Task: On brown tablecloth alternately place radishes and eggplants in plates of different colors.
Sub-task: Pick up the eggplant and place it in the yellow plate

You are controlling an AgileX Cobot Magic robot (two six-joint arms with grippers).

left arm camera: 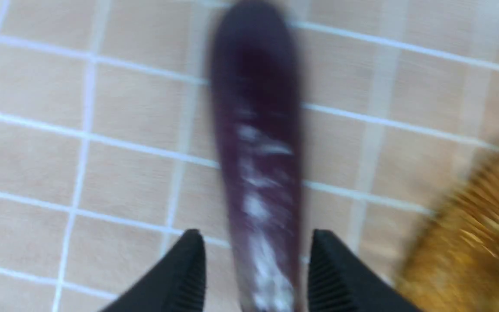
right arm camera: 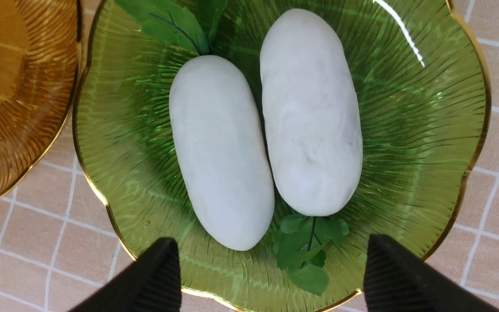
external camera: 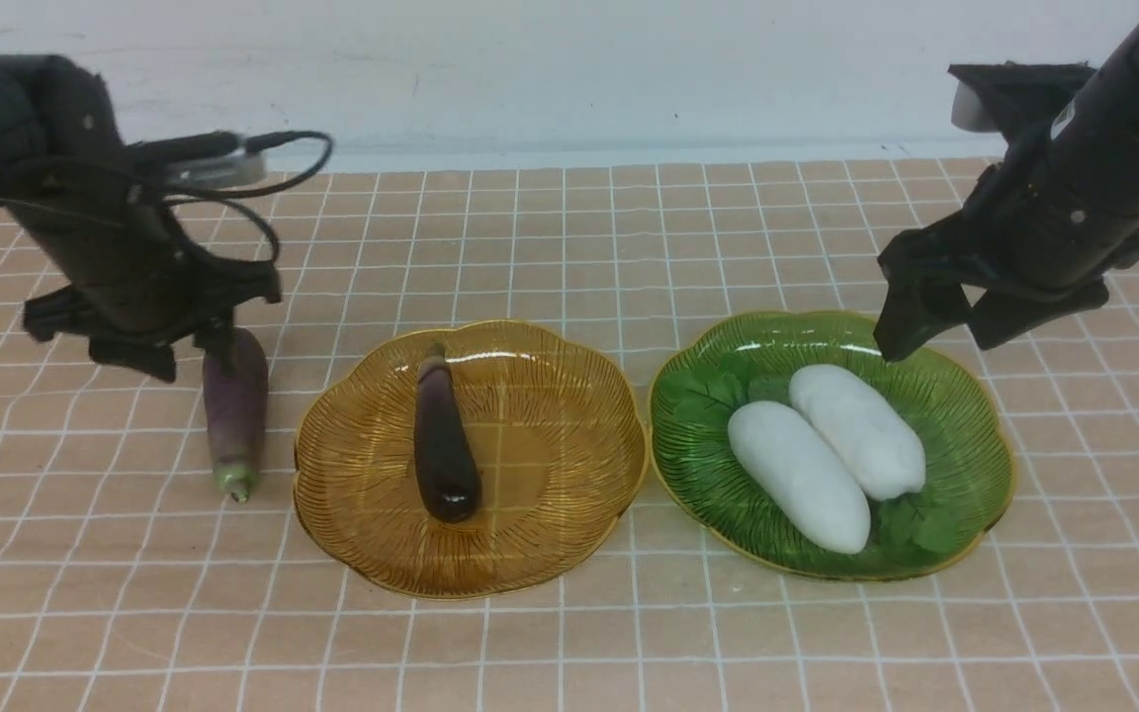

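Left of the front frame, my left pincer [external camera: 192, 358] hides the far end of the matte purple toy eggplant [external camera: 234, 410]; wrist-side, it and the amber ribbed glass plate [left arm camera: 470, 247] are blurred.

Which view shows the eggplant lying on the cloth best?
Front view: the purple eggplant is sharp, stem cap visible, only its far end hidden. Left wrist view shows it blurred; right wrist view misses it.

The left arm [external camera: 85, 218] reaches down low, and the left gripper [external camera: 192, 358] has its fingers [left arm camera: 189, 268] a little apart. The right gripper [external camera: 937, 341] hangs higher, its fingers wide apart.
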